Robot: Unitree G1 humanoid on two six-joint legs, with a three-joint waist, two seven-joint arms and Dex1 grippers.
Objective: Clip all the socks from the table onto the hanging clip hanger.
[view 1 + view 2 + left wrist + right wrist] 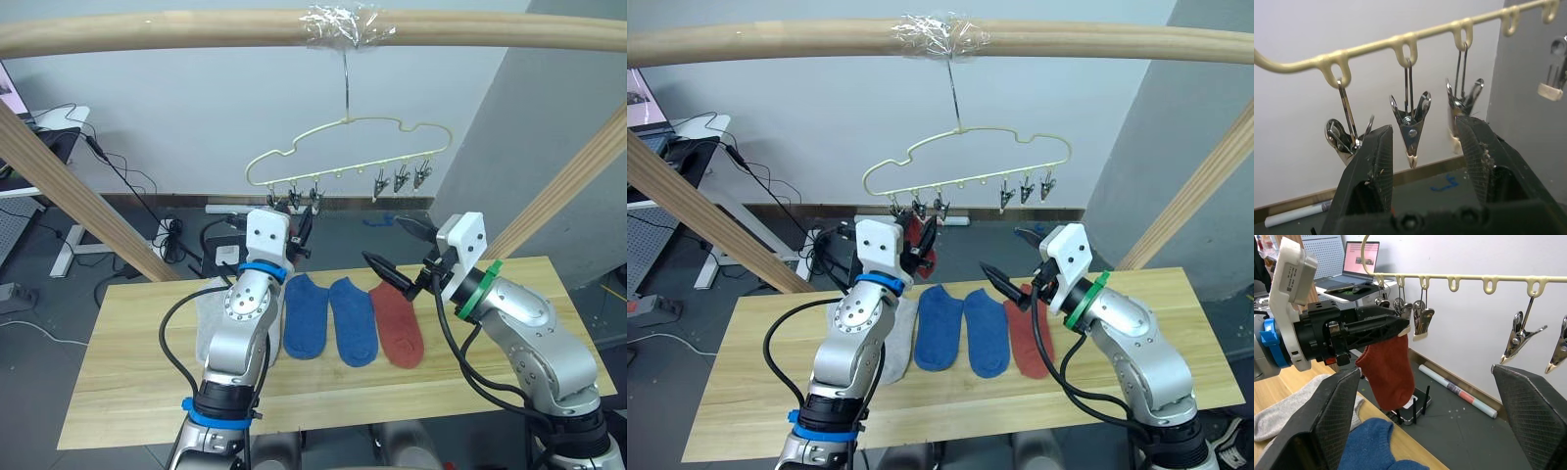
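A light grey sock [899,328] lies at the left of the row on the desk [127,382], partly hidden behind the left arm. Above it the left tool [921,240] is raised to the left end of the clip hanger [345,147], which hangs by its hook from a wooden pole [196,29] wrapped there in clear tape. In the right wrist view a rust red sock [1388,372] hangs beside that tool's black fingers [1376,328], its top edge at the leftmost clips [1420,320]; whether a clip or the fingers carry it I cannot tell. In the left wrist view the fingers stand apart with a narrow gap, one metal clip [1411,122] seen between them and nothing visibly pinched. On the desk, right of the grey sock, two blue socks [331,318] lie side by side, toes toward the robot, and just beside them a second rust red sock [397,323]. Three more clips [400,179] hang bare at the hanger's right end. The right tool [404,253] hovers above the red sock on the desk, its fingers spread wide and carrying nothing.
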